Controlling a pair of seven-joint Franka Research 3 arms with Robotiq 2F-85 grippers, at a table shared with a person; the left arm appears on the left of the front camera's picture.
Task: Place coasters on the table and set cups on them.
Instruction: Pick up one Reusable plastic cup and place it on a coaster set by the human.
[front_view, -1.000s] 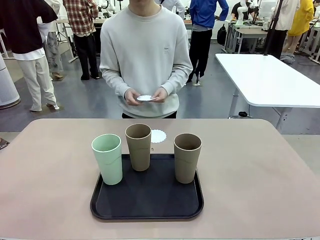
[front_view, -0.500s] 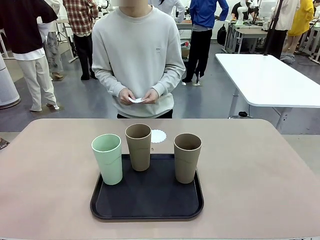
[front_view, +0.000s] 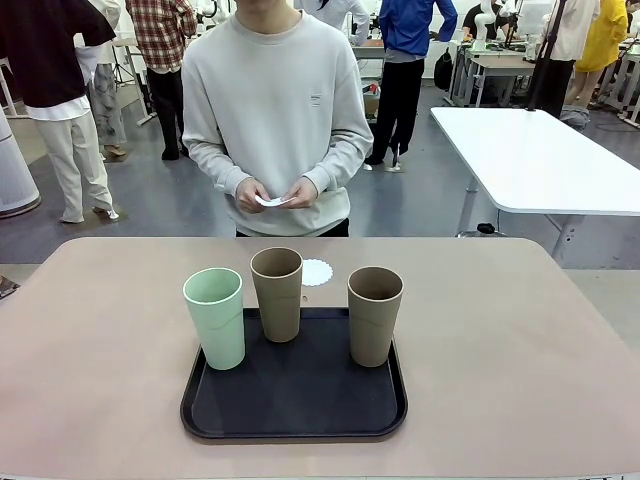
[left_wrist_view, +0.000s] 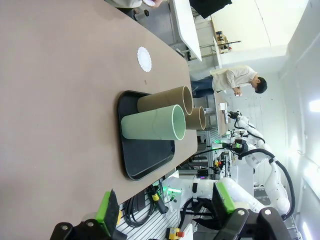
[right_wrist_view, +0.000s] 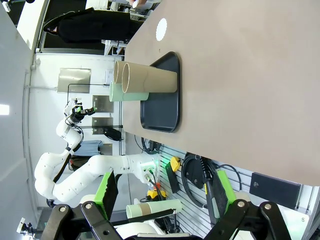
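Observation:
Three cups stand on a black tray (front_view: 294, 400): a mint green cup (front_view: 215, 318) at the left, a tan cup (front_view: 277, 294) at the back middle and a second tan cup (front_view: 375, 315) at the right. One white coaster (front_view: 316, 272) lies on the table (front_view: 520, 340) just behind the tray. The person at the far side holds another coaster (front_view: 268, 200) in both hands at waist height. My left gripper (left_wrist_view: 167, 210) is open, well back from the mint cup (left_wrist_view: 152, 122) and the lying coaster (left_wrist_view: 144, 59). My right gripper (right_wrist_view: 164, 195) is open too, far from the near tan cup (right_wrist_view: 150, 80).
A white rectangular table (front_view: 540, 160) stands beyond the far right corner. Several people stand in the background. Bare tabletop lies to both sides of the tray (right_wrist_view: 162, 105) and in front of the person.
The person has shifted slightly to the left and straightened, and the coaster in the hands has tilted. Cups, tray and the lying coaster have not moved. Both grippers stay open.

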